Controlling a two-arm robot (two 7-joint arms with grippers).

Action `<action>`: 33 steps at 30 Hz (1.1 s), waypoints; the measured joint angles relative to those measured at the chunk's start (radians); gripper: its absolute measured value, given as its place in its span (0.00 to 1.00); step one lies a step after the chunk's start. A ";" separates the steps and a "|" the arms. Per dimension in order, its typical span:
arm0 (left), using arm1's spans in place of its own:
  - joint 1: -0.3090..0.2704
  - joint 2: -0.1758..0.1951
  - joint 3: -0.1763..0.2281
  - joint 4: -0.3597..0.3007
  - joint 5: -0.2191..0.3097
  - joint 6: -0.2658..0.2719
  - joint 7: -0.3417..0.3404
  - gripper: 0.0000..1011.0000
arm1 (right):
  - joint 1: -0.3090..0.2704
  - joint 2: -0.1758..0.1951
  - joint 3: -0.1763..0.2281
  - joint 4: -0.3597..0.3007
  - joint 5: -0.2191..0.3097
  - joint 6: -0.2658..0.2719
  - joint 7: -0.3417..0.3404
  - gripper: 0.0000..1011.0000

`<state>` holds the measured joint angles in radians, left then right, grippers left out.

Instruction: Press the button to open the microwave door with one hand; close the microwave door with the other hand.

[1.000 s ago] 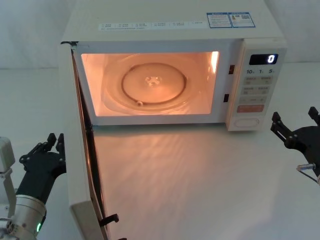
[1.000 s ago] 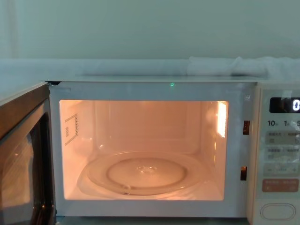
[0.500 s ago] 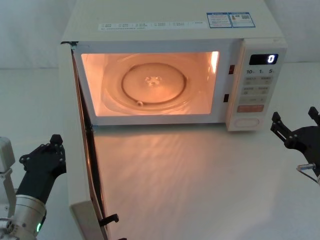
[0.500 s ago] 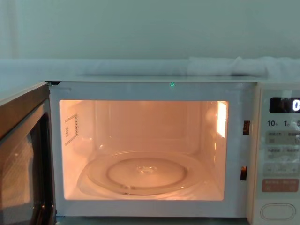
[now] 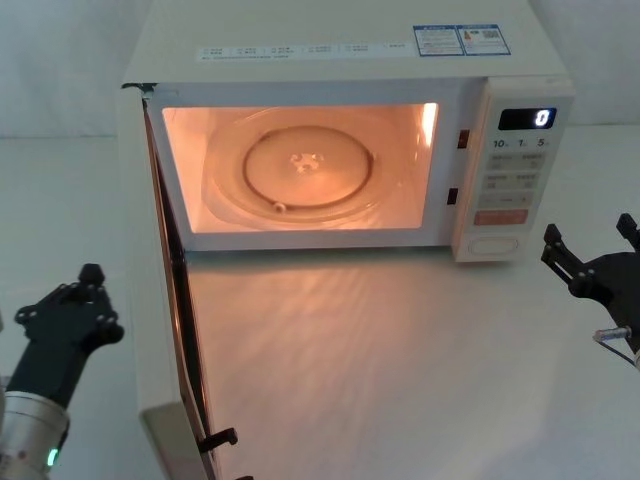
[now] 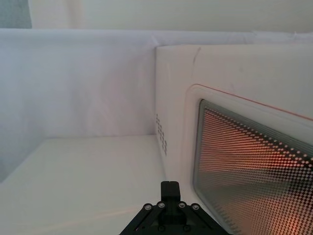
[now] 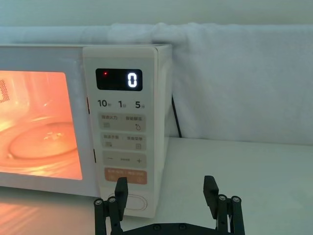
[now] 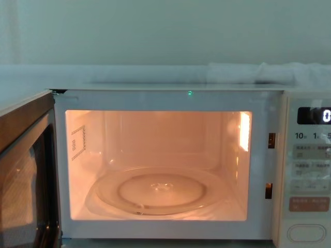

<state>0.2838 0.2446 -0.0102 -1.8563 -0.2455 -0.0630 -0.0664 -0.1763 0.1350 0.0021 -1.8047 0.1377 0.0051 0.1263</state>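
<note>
Microwave door stands swung wide open on its hinge at our left, edge-on in the head view, its inner face turned toward the lit cavity; in the chest view it fills the lower left corner, and in the left wrist view we see its cream outer face with the pink outline and the dotted dark window glowing orange from behind. Our left gripper hangs low on the outer side of the door, just beside it but apart from it; we cannot tell whether its fingers are parted or together. Our right gripper sits off to the right of the microwave, near the front of the keypad panel without touching it, its two fingers spread apart with nothing between them. In the right wrist view the button, the wide pill-shaped key at the foot of the panel, shows just beyond the gripper's one finger, below the orange-red key. The display reads 0. Inside the cavity the glass turntable lies flat under the warm lamp, and its glow spills across the white table in front.
</note>
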 joint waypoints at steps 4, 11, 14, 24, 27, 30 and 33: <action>0.016 0.011 -0.029 -0.008 -0.011 -0.007 -0.028 0.00 | 0.000 0.000 0.000 0.000 0.000 0.000 0.000 0.99; 0.041 0.070 -0.095 -0.005 -0.062 -0.044 -0.144 0.00 | 0.000 0.000 0.000 0.000 0.000 0.000 0.000 0.99; 0.046 0.099 -0.124 0.006 -0.096 -0.073 -0.203 0.00 | 0.000 0.000 0.000 0.000 0.000 0.000 0.000 0.99; 0.051 0.194 -0.188 0.017 -0.273 -0.091 -0.375 0.00 | 0.000 0.000 0.000 0.000 0.000 0.000 0.000 0.99; 0.045 0.219 -0.190 0.007 -0.321 -0.072 -0.409 0.00 | 0.000 0.000 0.000 0.000 0.000 0.000 0.000 0.99; 0.035 0.235 -0.183 -0.004 -0.357 -0.053 -0.435 0.00 | 0.000 0.000 0.000 0.000 0.000 0.000 0.000 0.99; 0.017 0.247 -0.164 -0.015 -0.394 -0.035 -0.459 0.00 | 0.000 0.000 0.000 0.000 0.000 0.000 0.000 0.99</action>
<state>0.3012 0.4918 -0.1740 -1.8717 -0.6391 -0.0979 -0.5253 -0.1763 0.1350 0.0021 -1.8047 0.1377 0.0051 0.1264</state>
